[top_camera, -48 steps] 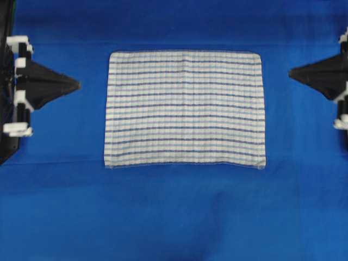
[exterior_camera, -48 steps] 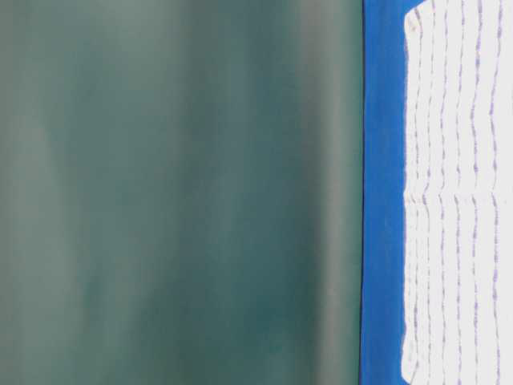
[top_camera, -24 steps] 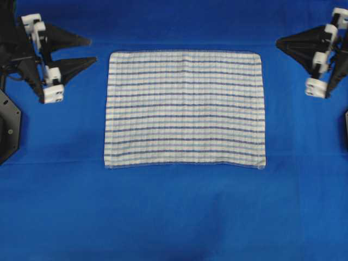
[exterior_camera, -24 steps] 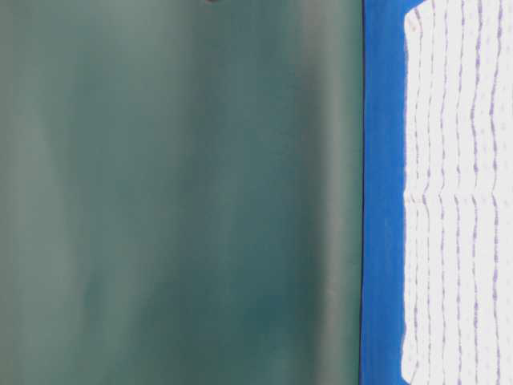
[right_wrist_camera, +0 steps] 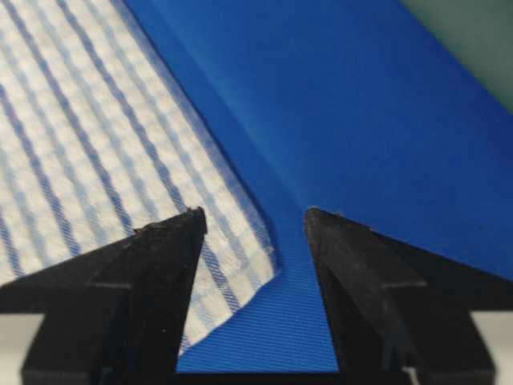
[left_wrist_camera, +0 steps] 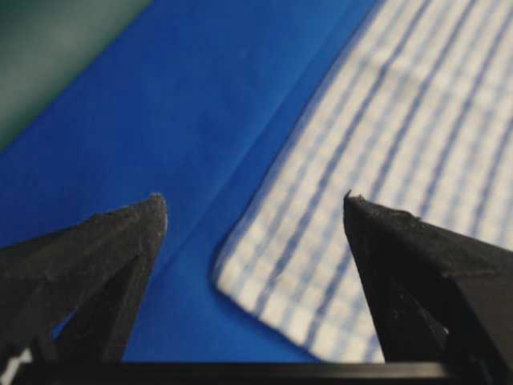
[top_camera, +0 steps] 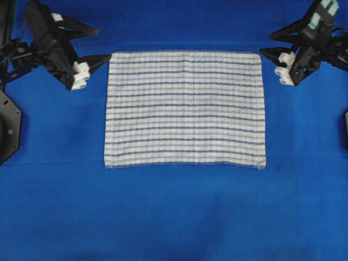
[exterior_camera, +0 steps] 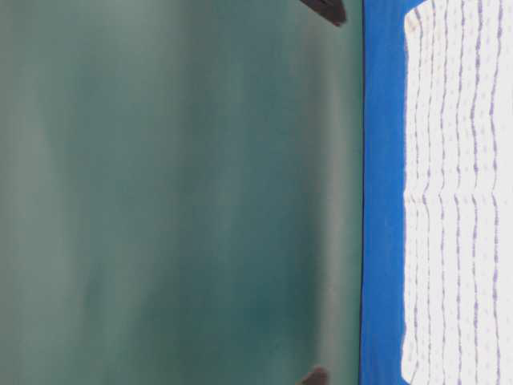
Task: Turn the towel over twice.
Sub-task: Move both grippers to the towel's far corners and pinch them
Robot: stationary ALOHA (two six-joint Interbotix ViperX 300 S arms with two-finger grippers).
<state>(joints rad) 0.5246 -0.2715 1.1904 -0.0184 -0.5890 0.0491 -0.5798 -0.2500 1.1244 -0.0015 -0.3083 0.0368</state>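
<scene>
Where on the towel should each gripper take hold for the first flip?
The two far corners: the towel lies flat, and each corner sits between open jaws. Left gripper comes from the left, right gripper from the right, pinching low at the edge.

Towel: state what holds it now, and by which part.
Nothing holds the towel. It lies flat; both the left gripper and right gripper stand open beside its far corners.

Woven cloth towel (top_camera: 185,109) — matt blue fabric table covering (top_camera: 174,217) — matt black pincer fingers (left_wrist_camera: 104,257)
</scene>
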